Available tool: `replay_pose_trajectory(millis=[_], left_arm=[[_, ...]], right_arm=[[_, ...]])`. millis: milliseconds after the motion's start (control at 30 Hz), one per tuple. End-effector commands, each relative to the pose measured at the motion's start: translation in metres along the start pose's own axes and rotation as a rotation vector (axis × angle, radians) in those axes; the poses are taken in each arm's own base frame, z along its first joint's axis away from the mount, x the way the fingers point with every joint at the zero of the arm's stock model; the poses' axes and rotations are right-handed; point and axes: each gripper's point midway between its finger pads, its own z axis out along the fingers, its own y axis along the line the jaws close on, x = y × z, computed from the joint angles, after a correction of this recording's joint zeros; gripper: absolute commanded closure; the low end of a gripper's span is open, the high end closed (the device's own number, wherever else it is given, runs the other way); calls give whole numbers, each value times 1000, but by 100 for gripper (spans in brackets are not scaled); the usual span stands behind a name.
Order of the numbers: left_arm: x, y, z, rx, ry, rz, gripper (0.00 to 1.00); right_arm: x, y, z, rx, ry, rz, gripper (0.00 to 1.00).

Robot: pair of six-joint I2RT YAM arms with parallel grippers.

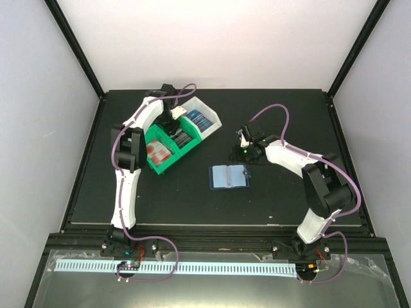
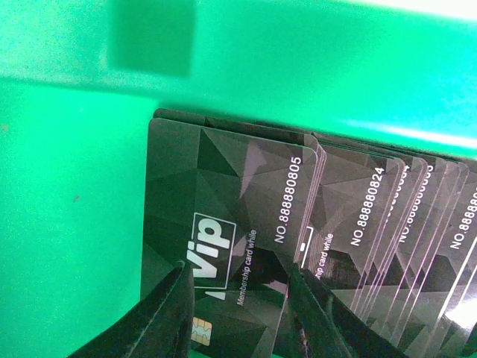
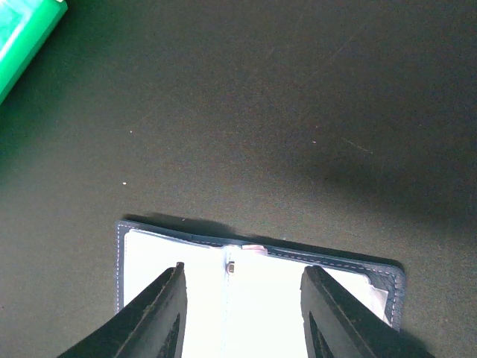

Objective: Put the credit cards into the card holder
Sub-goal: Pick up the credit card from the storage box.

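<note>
The card holder (image 1: 229,176) lies open and flat on the black table, pale inside with a dark blue rim. My right gripper (image 1: 244,160) hangs over it. In the right wrist view the right gripper (image 3: 242,268) is open, both fingers above the card holder's (image 3: 149,257) pale inside; contact cannot be told. Credit cards stand in the bin: red-and-white (image 1: 157,152), dark (image 1: 182,136), blue (image 1: 198,119). My left gripper (image 1: 173,123) is down in the middle compartment. Up close, the left gripper (image 2: 237,270) is open around the front dark VIP card (image 2: 231,186), one finger over its face, the other at its right edge.
The green-and-white three-compartment bin (image 1: 192,104) sits at the back left, tilted diagonally. Its green wall (image 2: 74,194) closes in left of and behind the dark cards, and several more dark cards (image 2: 387,224) lean behind the front one. A bin corner (image 3: 22,30) shows far left of the card holder.
</note>
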Motion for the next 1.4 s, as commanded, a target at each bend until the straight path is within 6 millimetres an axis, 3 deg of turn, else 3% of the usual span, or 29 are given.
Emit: replay_pose_trajectory(millis=[0,333,633,833,1033,1133,1367], left_arm=[[-9,17,-38,-31,-69,-30,64],[-7,22,-38,-36,-68,-51,64],[-17,36,-57,-106,-123,-106,83],[-23,41,-66,-140,-154,-116,86],[-21,47,-56,-201,-135,-104,87],[-20,45,-48,-207,-126,-95,85],[-21,17,-32,-115,-97,-36,65]], right_arm=[[-2,0,3,-5,-2,5,56],[-1,-1,4,-3,3,7,56],[-1,0,4,-8,3,8,56],[0,-1,5,-7,5,9,56],[0,-1,5,-7,6,7,56],[1,-1,6,-6,8,6,56],[0,0,6,-8,7,6,56]])
